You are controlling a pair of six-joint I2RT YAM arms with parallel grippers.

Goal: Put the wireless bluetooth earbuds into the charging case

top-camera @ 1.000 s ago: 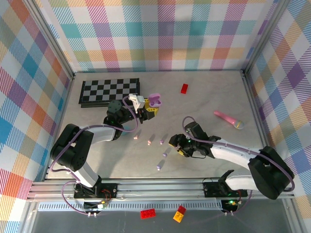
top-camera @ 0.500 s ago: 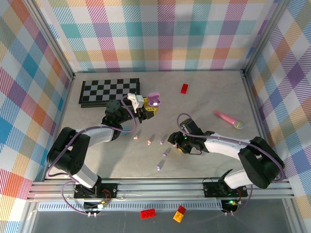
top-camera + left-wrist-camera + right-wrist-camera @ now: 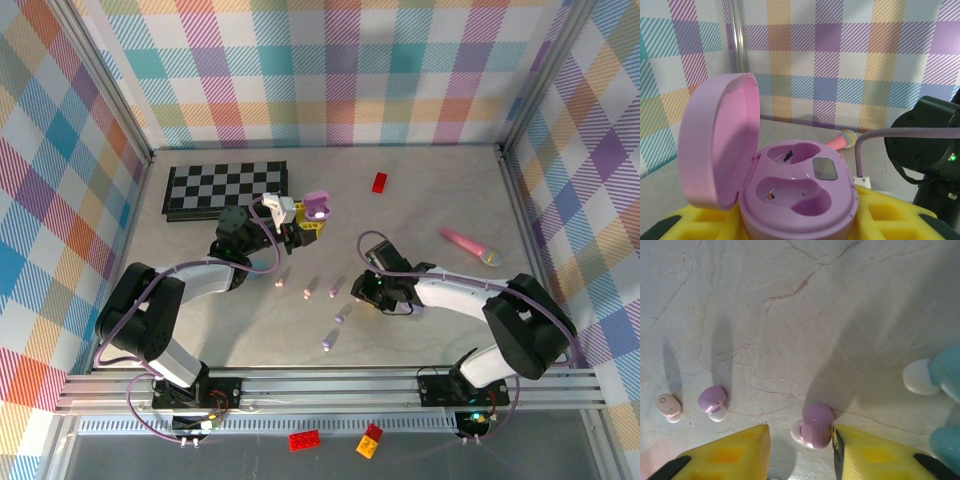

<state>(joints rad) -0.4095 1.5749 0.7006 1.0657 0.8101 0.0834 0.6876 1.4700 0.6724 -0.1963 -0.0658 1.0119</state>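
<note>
As the left gripper (image 3: 310,222) held an open lilac plastic charging case (image 3: 790,215) clamped, the right gripper (image 3: 800,439) had its yellow jaws apart around a glossy purple earbud (image 3: 817,425), lower centre. One jaw seemingly touched it.

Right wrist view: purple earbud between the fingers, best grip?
From above, probably: pads on the rounded body of the purple earbud, which lies flat on the table. Its white tip faces one finger of the right gripper, so a wrist turn may help.
</note>
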